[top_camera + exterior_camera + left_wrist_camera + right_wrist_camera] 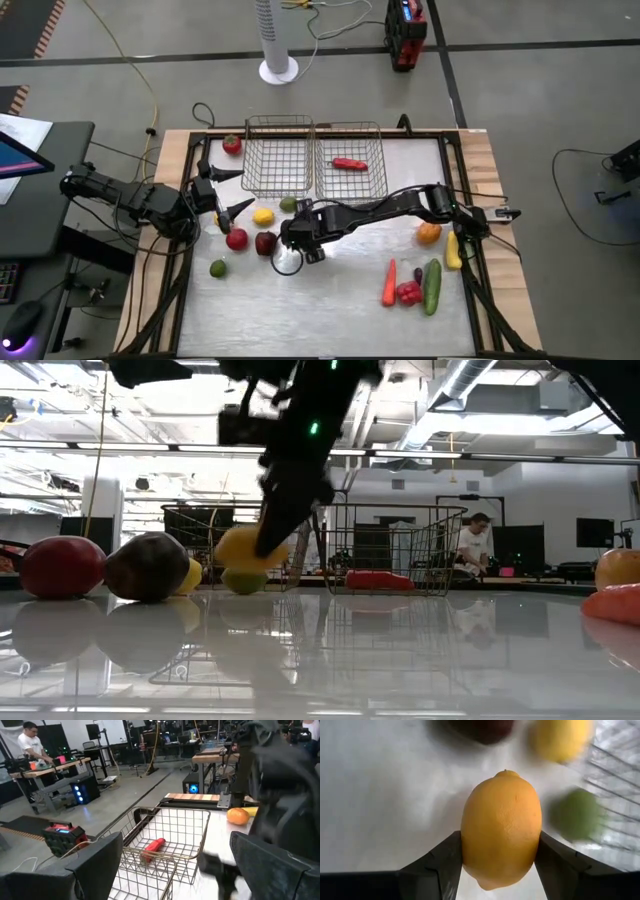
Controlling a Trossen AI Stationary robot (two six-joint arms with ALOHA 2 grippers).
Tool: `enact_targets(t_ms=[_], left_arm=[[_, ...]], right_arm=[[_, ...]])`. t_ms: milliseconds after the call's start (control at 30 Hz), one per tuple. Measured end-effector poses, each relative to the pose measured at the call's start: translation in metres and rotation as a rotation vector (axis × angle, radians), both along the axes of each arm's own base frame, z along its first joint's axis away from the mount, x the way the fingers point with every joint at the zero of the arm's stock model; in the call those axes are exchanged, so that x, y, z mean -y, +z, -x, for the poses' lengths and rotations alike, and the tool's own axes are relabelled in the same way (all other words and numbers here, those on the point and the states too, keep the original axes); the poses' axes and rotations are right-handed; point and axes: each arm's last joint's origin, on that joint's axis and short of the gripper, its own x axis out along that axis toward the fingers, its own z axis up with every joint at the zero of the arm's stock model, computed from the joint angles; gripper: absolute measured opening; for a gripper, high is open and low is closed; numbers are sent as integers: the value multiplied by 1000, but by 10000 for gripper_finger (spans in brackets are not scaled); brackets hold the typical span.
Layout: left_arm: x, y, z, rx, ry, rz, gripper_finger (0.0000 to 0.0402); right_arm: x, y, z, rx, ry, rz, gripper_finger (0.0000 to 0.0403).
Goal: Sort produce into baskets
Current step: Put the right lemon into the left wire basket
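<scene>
A glossy white table (330, 310) edged in pale wood stands in a workshop with a grey floor, and two wire baskets (279, 155) sit side by side at the upper centre of the high view. The right gripper (291, 243), reaching across to the centre-left of that view, has its fingers closed against both sides of a yellow lemon (501, 827), which hangs just above the tabletop in the low view; the pick looks done and the carry is the step in hand. The next move probably calls for lifting the lemon clear of the basket rim before releasing it in one basket. Close around the lemon lie a dark red apple (264, 242), a brighter red apple (237, 239), a second yellow fruit (263, 215) and a lime (288, 205), so a low swing could knock them. A red chili (349, 164) already lies in the right-hand basket (352, 157). The left gripper (226, 190) waits at centre-left, fingers spread wide and empty.
</scene>
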Motion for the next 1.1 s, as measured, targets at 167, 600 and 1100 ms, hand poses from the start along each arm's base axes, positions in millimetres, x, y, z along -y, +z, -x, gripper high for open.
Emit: enact_targets(t_ms=[167,600,1100], left_arm=[[0,1,0,16,1,12,357],[1,-1,-1,20,-4,70,357],[2,-1,-3,27,-17,86,357]], right_arm=[[-5,35,9,-22,-32,44,239],[12,143,64,170,-170,86,240],[22,177,107,159,-302,40,240]])
